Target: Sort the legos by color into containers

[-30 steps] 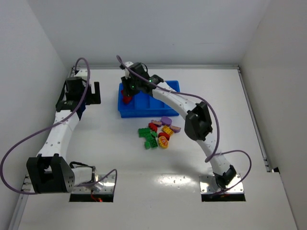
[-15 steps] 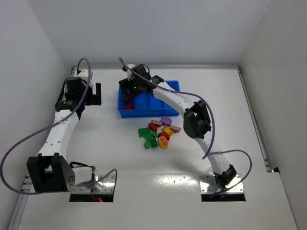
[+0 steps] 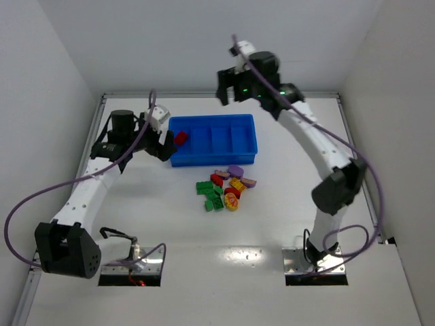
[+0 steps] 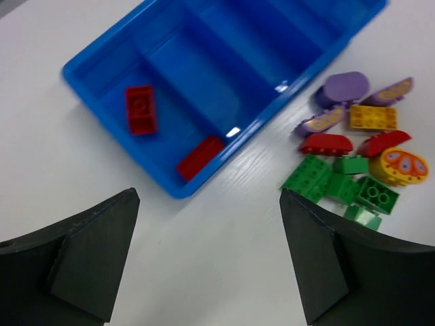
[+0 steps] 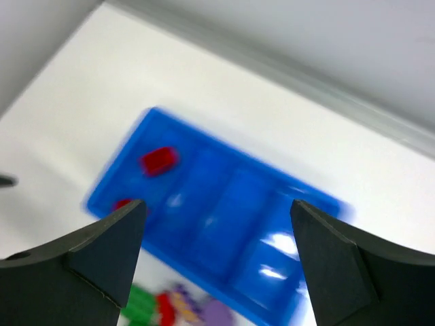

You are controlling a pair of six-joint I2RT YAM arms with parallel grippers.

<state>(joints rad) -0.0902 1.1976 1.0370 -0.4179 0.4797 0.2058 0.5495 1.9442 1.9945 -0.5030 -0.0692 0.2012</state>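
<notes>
The blue tray (image 3: 214, 159) lies at mid-table, its four containers side by side. Two red legos (image 4: 141, 110) (image 4: 200, 157) lie in its leftmost compartment; the other compartments (image 4: 204, 88) show only bare floor. The loose pile (image 3: 224, 187) of green (image 4: 316, 178), red (image 4: 325, 143), yellow (image 4: 372, 117) and purple (image 4: 343, 87) legos sits just in front of the tray. My left gripper (image 3: 158, 139) hovers open by the tray's left end, holding nothing (image 4: 209, 197). High over the tray's back edge, my right gripper (image 3: 232, 89) is open and empty (image 5: 217, 204); its view is blurred.
White walls close in the table on the left, back and right. The arm bases (image 3: 129, 261) (image 3: 316, 261) are bolted at the near edge. Purple cables loop beside each arm. The right arm's elbow (image 3: 334, 190) hangs over the table's right side.
My right gripper opened, left a red lego in the leftmost compartment, then rose and swung back to the right. My left arm moved in toward the tray's left end.
</notes>
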